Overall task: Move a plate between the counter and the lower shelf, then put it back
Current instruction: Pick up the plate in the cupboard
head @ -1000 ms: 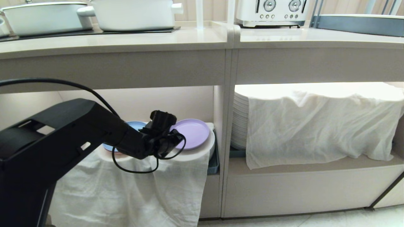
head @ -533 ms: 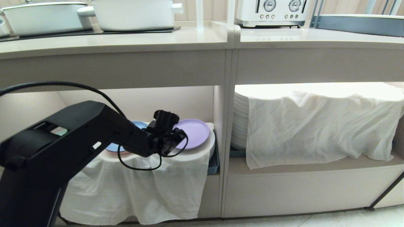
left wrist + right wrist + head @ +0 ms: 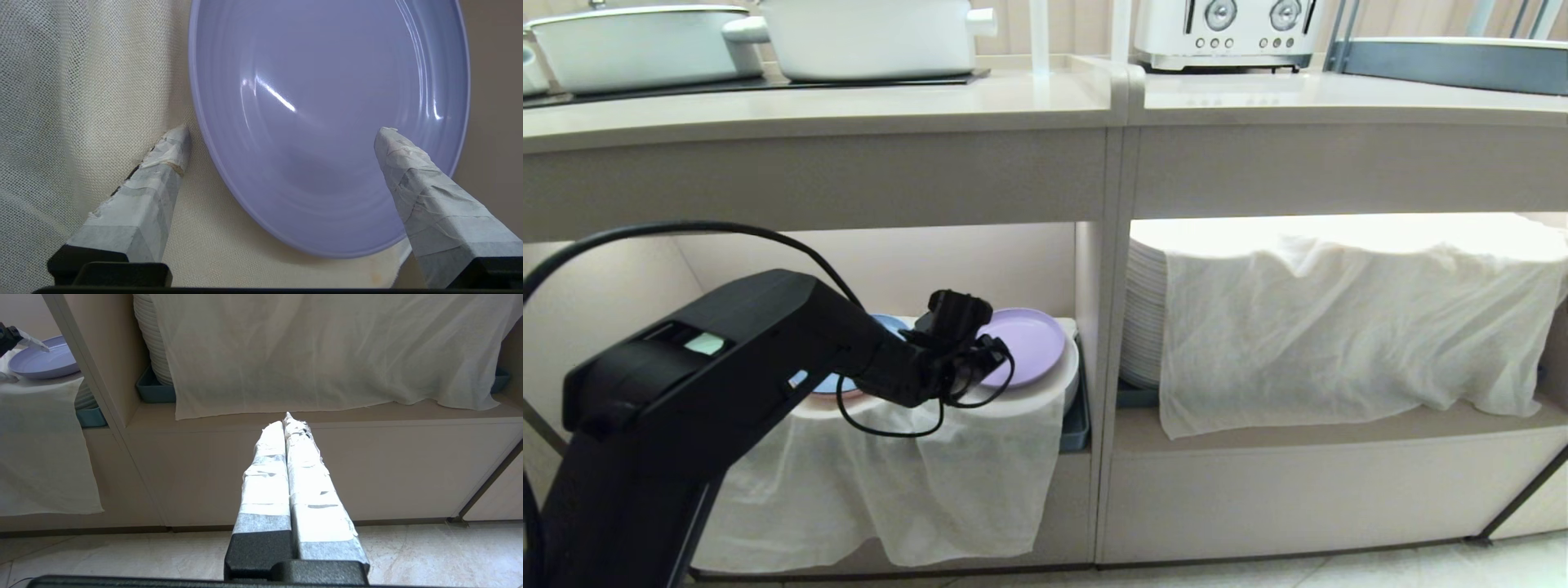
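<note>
The lilac plate lies flat on the white cloth draped over humps in the lower shelf, at its right end. My left gripper reaches into that compartment at the plate's near rim. In the left wrist view the plate fills the frame and the left gripper is open: one fingertip rests over the cloth beside the rim, the other is over the plate's inside. Neither presses the plate. The counter runs above. My right gripper is shut on nothing, parked low before the cabinet.
A blue plate lies left of the lilac one, partly behind my wrist. White pots stand on the hob, a toaster on the adjoining top. A divider post separates the cloth-covered plate stack. A blue tray edges the shelf.
My left arm has swung to the right and the wrist has edged a little toward the plate. The plate has stayed on the cloth.
</note>
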Robot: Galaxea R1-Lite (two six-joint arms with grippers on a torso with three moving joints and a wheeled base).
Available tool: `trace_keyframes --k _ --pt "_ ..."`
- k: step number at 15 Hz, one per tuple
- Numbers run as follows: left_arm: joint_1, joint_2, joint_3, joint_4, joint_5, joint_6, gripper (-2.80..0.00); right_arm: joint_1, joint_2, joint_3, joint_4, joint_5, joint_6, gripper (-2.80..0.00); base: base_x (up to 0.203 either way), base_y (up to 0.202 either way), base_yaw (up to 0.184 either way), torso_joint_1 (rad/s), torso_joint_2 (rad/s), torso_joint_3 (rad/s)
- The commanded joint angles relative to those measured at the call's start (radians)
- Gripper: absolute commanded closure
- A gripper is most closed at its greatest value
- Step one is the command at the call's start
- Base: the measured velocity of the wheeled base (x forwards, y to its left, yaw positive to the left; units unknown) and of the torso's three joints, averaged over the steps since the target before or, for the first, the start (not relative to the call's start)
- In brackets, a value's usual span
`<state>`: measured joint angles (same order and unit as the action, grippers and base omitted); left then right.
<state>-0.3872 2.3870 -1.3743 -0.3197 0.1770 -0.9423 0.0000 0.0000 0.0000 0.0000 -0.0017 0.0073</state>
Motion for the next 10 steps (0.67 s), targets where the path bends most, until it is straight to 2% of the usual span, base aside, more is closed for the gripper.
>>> trace_keyframes --k 1,10 --pt "-0.001 0.011 0.0 -0.001 0.002 -0.004 -2.8 0.0 0.0 0.0 0.0 0.0 0.0 0.0 0.0 0.0 0.0 0.0 0.0 0.0" --pt "-0.007 0.014 -0.002 -0.001 0.021 -0.004 -2.8 0.0 0.0 0.0 0.0 0.0 0.0 0.0 0.0 0.0 0.0 0.0 0.0 0.0"
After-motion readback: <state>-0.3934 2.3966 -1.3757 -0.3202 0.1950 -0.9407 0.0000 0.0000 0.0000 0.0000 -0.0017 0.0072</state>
